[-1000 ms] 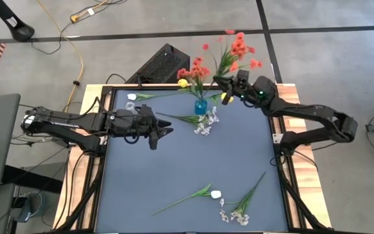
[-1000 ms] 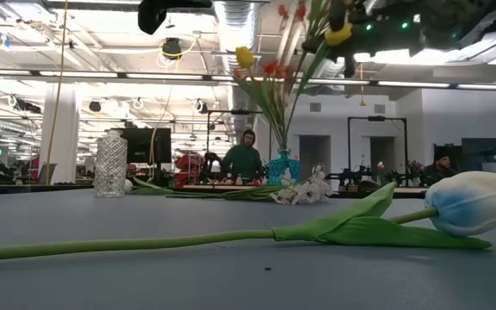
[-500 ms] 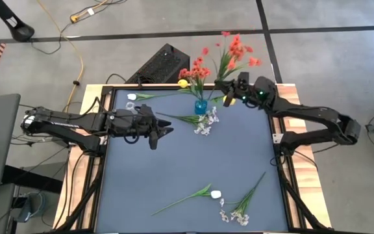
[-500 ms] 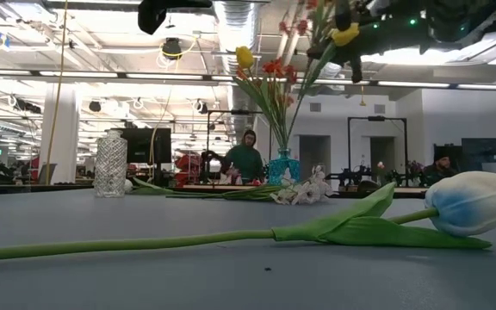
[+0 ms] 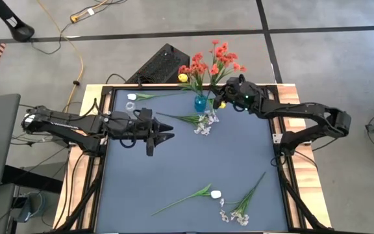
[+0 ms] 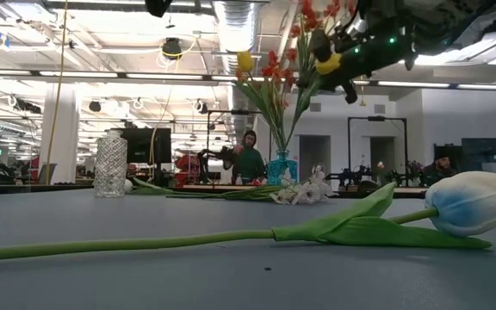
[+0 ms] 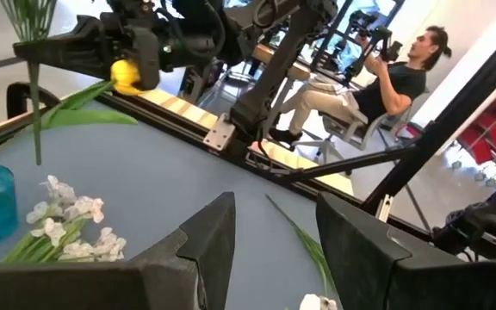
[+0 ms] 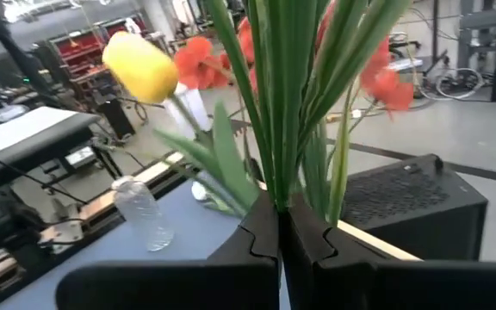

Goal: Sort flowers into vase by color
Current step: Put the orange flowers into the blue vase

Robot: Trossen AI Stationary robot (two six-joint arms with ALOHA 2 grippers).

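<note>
My right gripper (image 5: 221,99) (image 6: 338,67) (image 8: 280,226) is shut on a red-blossomed sprig (image 5: 223,52), high above the table's far edge, just right of the blue vase (image 5: 200,104) (image 6: 283,166). That vase holds red flowers (image 5: 195,69) and one yellow bud (image 5: 183,78). Another yellow bud (image 5: 223,103) (image 7: 126,76) shows right beside the right fingers. My left gripper (image 5: 167,136) (image 7: 274,224) is open and hovers left of centre. A white sprig (image 5: 203,123) lies flat by the vase. A white bud (image 5: 215,194) (image 6: 472,202) and another sprig (image 5: 239,211) lie near the near edge. My right gripper pinches the red sprig's green stems and leaves (image 8: 278,172) between its two shut fingers. The fingers come level from the table's right and lie across the stems. The sprig stands upright and lifted clear, and its lower stem (image 7: 34,129) hangs toward the blue vase. Whether the nearby yellow bud is in the hold, I cannot tell.
A clear glass vase (image 6: 110,164) stands at the far left, with a white bud (image 5: 132,97) lying beside it on its stem. A black box (image 5: 161,64) sits beyond the far edge. People sit in the room behind (image 6: 248,159). The table's middle (image 5: 193,162) is bare.
My right gripper has moved lower, closing on the blue vase and staying shut. The red sprig has travelled with it, and its blossoms now stand next to the red flowers in the vase.
</note>
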